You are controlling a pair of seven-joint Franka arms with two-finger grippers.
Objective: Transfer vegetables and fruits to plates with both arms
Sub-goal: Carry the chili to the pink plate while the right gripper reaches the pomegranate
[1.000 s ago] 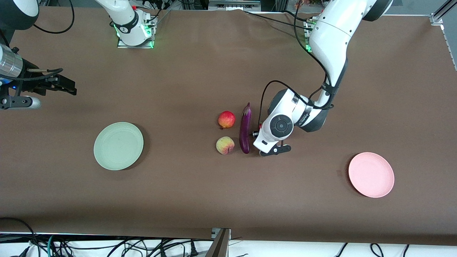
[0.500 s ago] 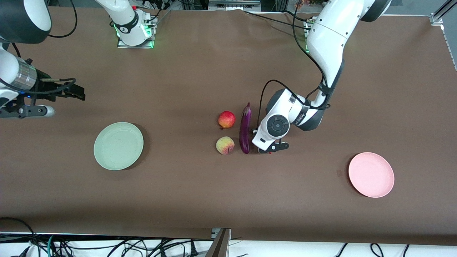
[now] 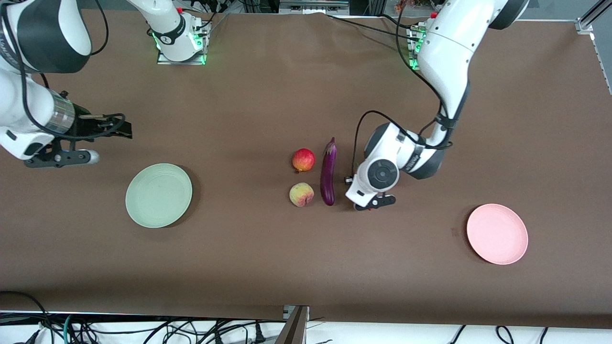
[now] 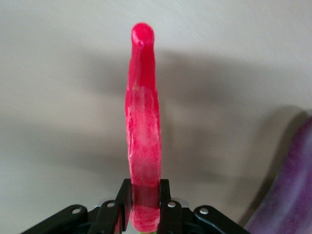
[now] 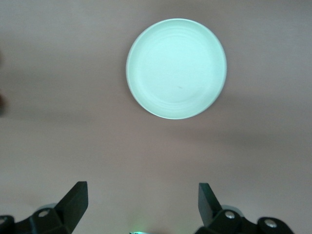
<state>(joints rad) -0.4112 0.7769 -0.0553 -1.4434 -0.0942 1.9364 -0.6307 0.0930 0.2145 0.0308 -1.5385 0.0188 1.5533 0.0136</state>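
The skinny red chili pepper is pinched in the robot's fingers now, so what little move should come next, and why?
Probably a lift straight up. The left gripper is shut on the thin red chili pepper, beside the long purple eggplant; the pale pink plate is bare.

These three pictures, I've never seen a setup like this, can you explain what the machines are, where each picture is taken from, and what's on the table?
Two white robot arms work at a brown table. The wide picture looks down from a high camera facing them; the other two come from cameras on the arms' wrists.

On the table lie a red apple, a peach and a purple eggplant, side by side in the middle. A mint green plate sits toward the right arm's end, a pink plate toward the left arm's end.

The left gripper is beside the eggplant, jaws shut on a red chili pepper. The right gripper waits open near the green plate, holding nothing.
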